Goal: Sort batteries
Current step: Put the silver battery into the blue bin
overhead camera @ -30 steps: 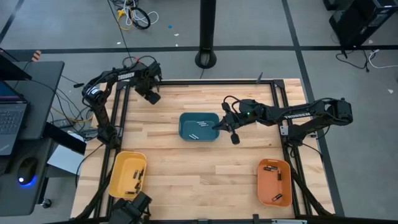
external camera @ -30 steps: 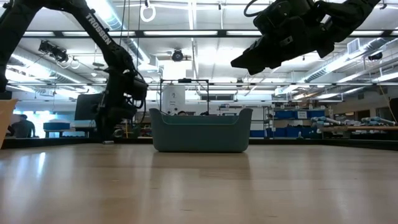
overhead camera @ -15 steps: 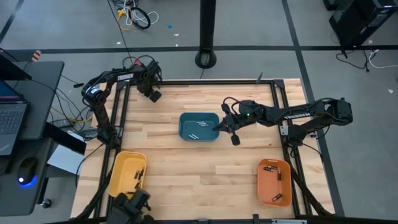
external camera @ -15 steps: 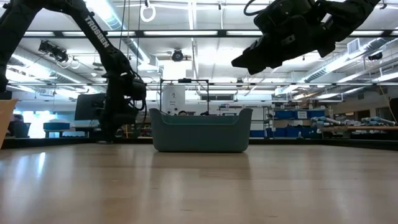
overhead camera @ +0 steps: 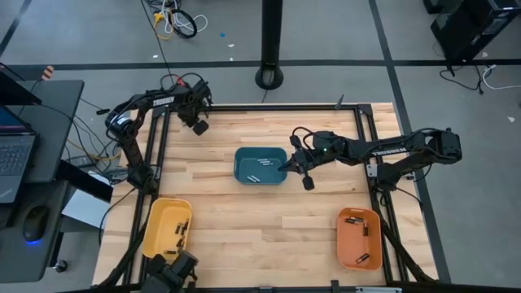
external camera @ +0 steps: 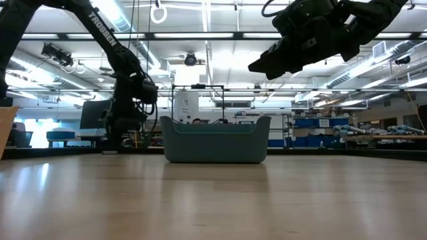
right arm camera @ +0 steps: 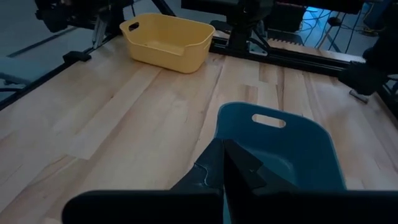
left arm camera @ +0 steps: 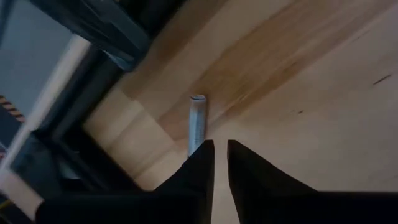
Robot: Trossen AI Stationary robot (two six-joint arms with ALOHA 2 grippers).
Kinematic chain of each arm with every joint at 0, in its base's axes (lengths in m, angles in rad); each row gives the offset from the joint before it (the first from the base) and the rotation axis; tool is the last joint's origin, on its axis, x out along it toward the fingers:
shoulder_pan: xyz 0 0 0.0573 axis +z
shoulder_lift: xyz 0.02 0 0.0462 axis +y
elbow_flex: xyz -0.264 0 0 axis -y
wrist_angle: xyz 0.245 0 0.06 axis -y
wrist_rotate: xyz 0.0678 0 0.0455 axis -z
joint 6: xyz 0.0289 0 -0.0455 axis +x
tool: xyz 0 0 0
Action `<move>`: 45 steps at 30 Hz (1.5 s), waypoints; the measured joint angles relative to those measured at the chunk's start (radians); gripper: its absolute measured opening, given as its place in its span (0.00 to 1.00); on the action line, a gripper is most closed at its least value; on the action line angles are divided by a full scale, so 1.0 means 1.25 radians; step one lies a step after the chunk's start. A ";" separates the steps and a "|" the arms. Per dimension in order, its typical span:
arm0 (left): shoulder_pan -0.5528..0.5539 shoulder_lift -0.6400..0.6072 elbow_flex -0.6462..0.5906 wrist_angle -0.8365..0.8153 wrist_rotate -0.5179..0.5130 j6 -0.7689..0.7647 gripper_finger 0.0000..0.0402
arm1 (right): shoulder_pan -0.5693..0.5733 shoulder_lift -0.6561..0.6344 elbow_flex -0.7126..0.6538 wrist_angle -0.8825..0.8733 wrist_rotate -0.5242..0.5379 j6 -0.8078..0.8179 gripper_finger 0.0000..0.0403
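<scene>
My right gripper [right arm camera: 222, 163] is clenched tight with nothing between its fingers, hanging over the near rim of the teal tray [overhead camera: 260, 165] in the middle of the table [overhead camera: 269, 220]. Several batteries [overhead camera: 256, 167] lie inside that tray, pale slanted bars on its floor. Nearer my base, the orange tray [overhead camera: 359, 238] holds a few dark cells, and on the other side the yellow tray [overhead camera: 167, 229] holds several more against its wall.

Farther off, my left gripper [left arm camera: 219, 149] sits at the table's far left corner beside the black frame [overhead camera: 159, 130]. Its fingers [left arm camera: 198, 163] are drawn nearly together with only a narrow slit between them, holding nothing. A single battery [left arm camera: 196, 121] lies on the wood just beyond the tips, its silvery end pointing away, close to one finger but not gripped.
</scene>
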 joint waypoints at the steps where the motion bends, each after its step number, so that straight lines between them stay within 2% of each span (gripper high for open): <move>1: -0.005 -0.009 0.000 0.000 -0.008 0.000 0.13 | 0.000 0.000 0.000 0.000 0.000 0.000 0.02; 4: -0.014 -0.027 0.000 -0.006 -0.042 -0.001 0.13 | 0.000 0.000 0.000 0.000 0.000 -0.002 0.02; 8: -0.001 -0.028 -0.009 0.006 -0.034 0.001 0.18 | 0.000 0.000 0.000 0.000 0.000 -0.002 0.02; 17: 0.027 -0.022 -0.030 0.077 -0.026 0.026 0.42 | 0.000 0.000 0.000 -0.002 0.000 0.000 0.02; 21: 0.027 -0.022 -0.030 0.090 0.027 0.046 0.48 | 0.000 0.000 0.000 -0.002 0.000 0.000 0.02; 24: 0.030 -0.021 -0.030 0.095 0.049 0.048 0.49 | 0.001 0.000 0.000 -0.002 0.000 0.000 0.02; 36: 0.065 0.005 -0.031 0.088 0.040 0.047 0.47 | 0.000 0.000 0.000 -0.002 0.000 0.000 0.02; 41: 0.083 0.022 -0.029 0.071 0.094 0.045 0.43 | 0.000 0.000 0.000 -0.002 0.000 0.000 0.02; 45: 0.082 0.038 -0.027 0.066 0.068 0.045 0.37 | 0.001 0.000 0.000 -0.002 0.000 0.000 0.02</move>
